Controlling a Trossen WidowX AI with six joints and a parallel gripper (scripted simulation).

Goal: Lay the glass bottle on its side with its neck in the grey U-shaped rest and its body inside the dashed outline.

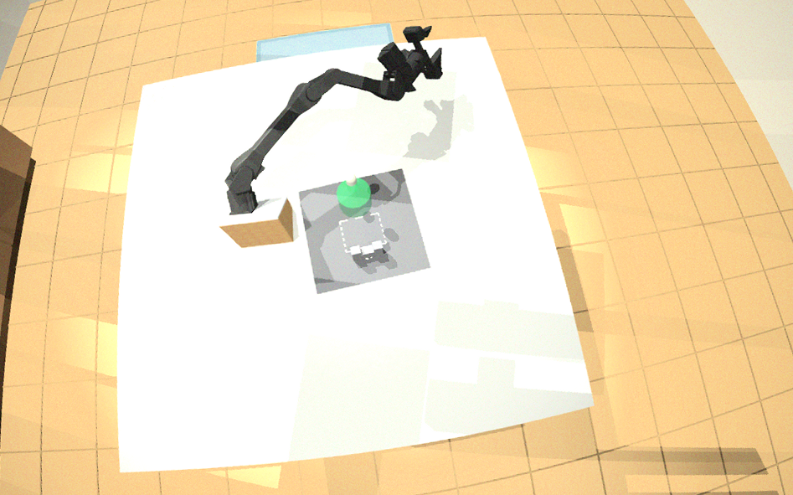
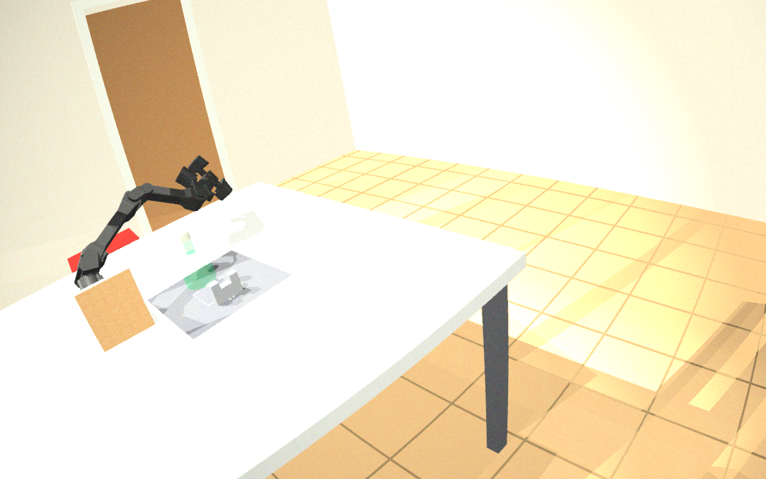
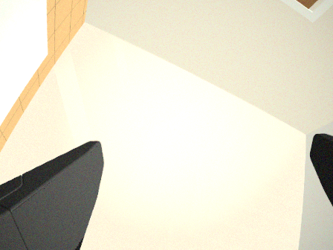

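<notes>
A tan tiled floor (image 1: 638, 177) (image 2: 564, 254) (image 3: 67, 22) spreads around a broad white table (image 1: 221, 380) (image 2: 338, 361) (image 3: 18, 45), which fills the centre of the overhead frame and the lower left of the exterior one. A brown wooden door (image 2: 152, 101) stands at upper left in the exterior view. A black six-joint arm (image 1: 280, 124) (image 2: 115, 225) reaches from left of centre toward the table's upper right corner in the overhead frame, its black two-fingered gripper (image 1: 435, 41) (image 2: 219, 175) (image 3: 209, 149) raised above the table, jaws wide apart and gripping nothing. A square grey mat (image 1: 408, 256) (image 2: 265, 273) lies near the middle of the overhead frame. At its left, a white-topped block with wood-grain sides (image 1: 256, 234) (image 2: 115, 310) sits beside the foot of the arm.

The green glass bottle with a pale top (image 1: 353, 196) (image 2: 200, 277) stands upright on the upper part of the mat in the overhead view, well apart from the gripper. Just below it in that frame is a white dashed outline (image 1: 342, 235); the bottle has not been laid in it. At the outline's lower edge stands the small grey U-shaped rest (image 1: 369, 256) (image 2: 228, 291), its notch holding no neck.
</notes>
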